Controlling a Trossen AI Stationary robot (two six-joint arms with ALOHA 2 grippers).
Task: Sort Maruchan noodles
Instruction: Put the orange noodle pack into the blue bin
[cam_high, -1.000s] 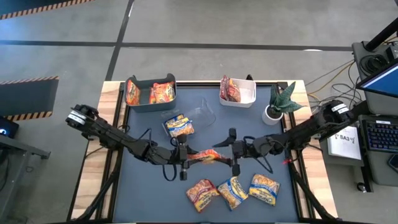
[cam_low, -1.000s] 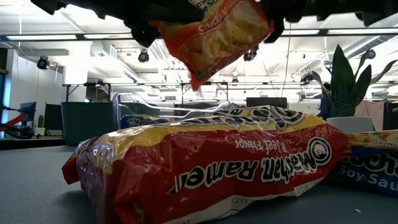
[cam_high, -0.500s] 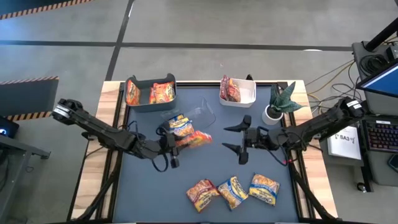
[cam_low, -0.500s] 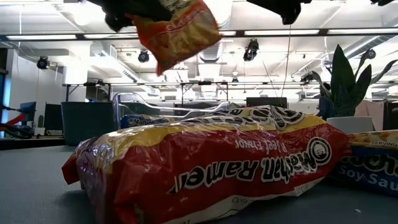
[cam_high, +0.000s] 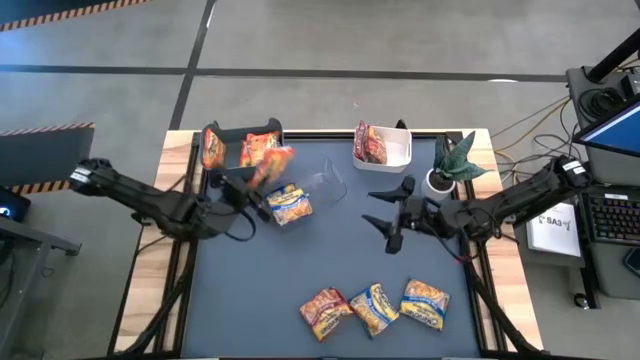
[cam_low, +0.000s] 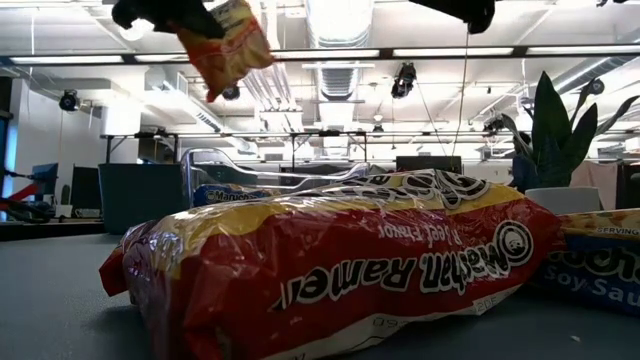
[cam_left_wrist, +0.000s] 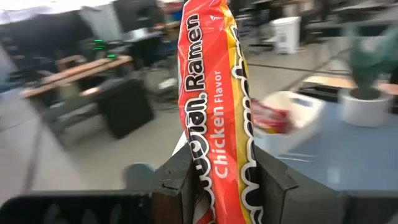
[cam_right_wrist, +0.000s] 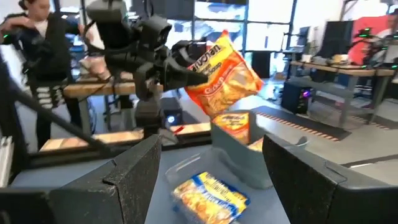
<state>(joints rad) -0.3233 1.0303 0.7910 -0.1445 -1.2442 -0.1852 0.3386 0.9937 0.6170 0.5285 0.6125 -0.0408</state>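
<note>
Bins, a plant and office gear around a dark-topped desk

The desk (cam_high: 240, 290) has a dark mat framed by pale wood edges. At its far edge stand a grey bin (cam_high: 243, 166) on the left and a white bin (cam_high: 392, 152) to the right, with a clear bin (cam_high: 322, 183) lying on the mat between them, nearer the grey one. A potted plant (cam_high: 447, 166) in a white pot stands just beside the white bin, at the far right corner. Off the right side sit a keyboard (cam_high: 612, 218) and a laptop (cam_high: 613, 128). A person (cam_right_wrist: 38, 37) stands in the room beyond.
</note>
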